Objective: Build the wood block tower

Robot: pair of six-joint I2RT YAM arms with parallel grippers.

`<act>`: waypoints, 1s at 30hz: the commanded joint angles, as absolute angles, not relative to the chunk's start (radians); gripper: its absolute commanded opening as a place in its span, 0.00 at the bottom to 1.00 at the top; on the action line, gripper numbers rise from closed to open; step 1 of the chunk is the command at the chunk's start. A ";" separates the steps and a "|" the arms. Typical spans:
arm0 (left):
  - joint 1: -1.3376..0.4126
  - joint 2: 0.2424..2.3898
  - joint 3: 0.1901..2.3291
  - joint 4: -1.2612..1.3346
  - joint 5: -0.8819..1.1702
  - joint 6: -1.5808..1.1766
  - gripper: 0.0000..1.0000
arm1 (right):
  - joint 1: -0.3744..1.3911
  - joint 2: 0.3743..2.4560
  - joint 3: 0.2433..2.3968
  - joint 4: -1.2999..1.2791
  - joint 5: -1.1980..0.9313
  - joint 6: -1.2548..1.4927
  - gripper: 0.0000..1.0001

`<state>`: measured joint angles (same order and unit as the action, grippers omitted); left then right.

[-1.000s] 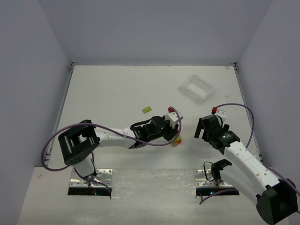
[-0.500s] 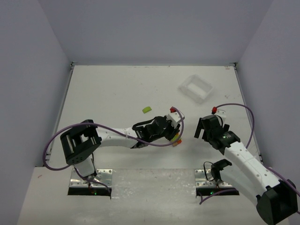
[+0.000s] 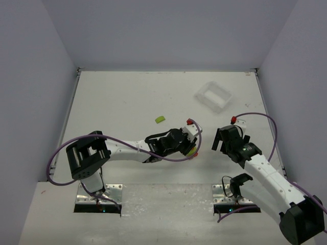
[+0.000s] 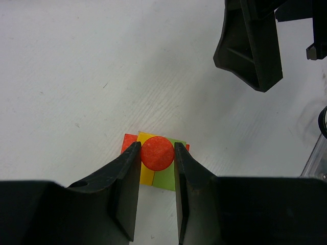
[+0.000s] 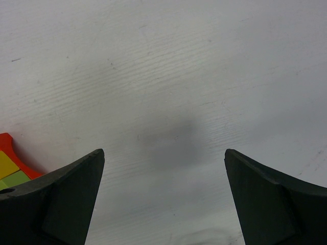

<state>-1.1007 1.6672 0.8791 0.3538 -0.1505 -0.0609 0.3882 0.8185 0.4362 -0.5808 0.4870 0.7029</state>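
My left gripper (image 4: 157,149) is shut on a red round block (image 4: 157,153), held end-up directly over the small stack. The stack has a yellow block (image 4: 146,175) and a green block (image 4: 166,179) side by side on an orange-red base (image 4: 127,142). I cannot tell whether the round block touches them. In the top view the left gripper (image 3: 190,147) covers most of the stack (image 3: 194,151). My right gripper (image 5: 163,153) is open and empty, just right of the stack, whose corner shows in the right wrist view (image 5: 11,164). It also shows in the top view (image 3: 218,139).
A loose green block (image 3: 160,119) lies on the table behind the left arm. A white plastic tray (image 3: 213,96) stands at the back right. One finger of the right gripper (image 4: 250,46) shows close to the stack in the left wrist view.
My left gripper has moved only very slightly with the red round block, and now sits over the stack. The right arm has not moved.
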 commanded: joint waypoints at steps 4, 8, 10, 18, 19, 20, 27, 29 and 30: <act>-1.112 1.678 0.902 0.383 -0.167 -0.066 0.02 | 0.383 0.802 0.443 -0.554 0.486 0.687 0.99; -1.111 1.681 0.902 0.380 -0.166 -0.066 0.03 | 0.385 0.800 0.444 -0.554 0.489 0.687 0.99; -1.112 1.683 0.901 0.379 -0.166 -0.067 0.03 | 0.384 0.799 0.443 -0.554 0.489 0.688 0.99; -1.114 1.695 0.904 0.370 -0.166 -0.071 0.08 | 0.384 0.804 0.446 -0.554 0.489 0.687 0.99; -1.115 1.697 0.905 0.369 -0.168 -0.071 0.08 | 0.384 0.803 0.445 -0.554 0.490 0.687 0.99; -1.116 1.699 0.907 0.367 -0.169 -0.071 0.09 | 0.383 0.802 0.445 -0.554 0.490 0.687 0.99; -1.121 1.690 0.908 0.358 -0.178 -0.071 0.20 | 0.384 0.796 0.444 -0.554 0.489 0.685 0.99; -1.123 1.688 0.910 0.354 -0.183 -0.071 0.24 | 0.383 0.795 0.443 -0.554 0.488 0.684 0.99; -1.122 1.687 0.911 0.350 -0.184 -0.071 0.28 | 0.385 0.793 0.443 -0.554 0.488 0.686 0.99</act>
<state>-1.1094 1.6897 0.8802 0.3493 -0.1701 -0.0606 0.3882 0.8090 0.4362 -0.5770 0.4698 0.6835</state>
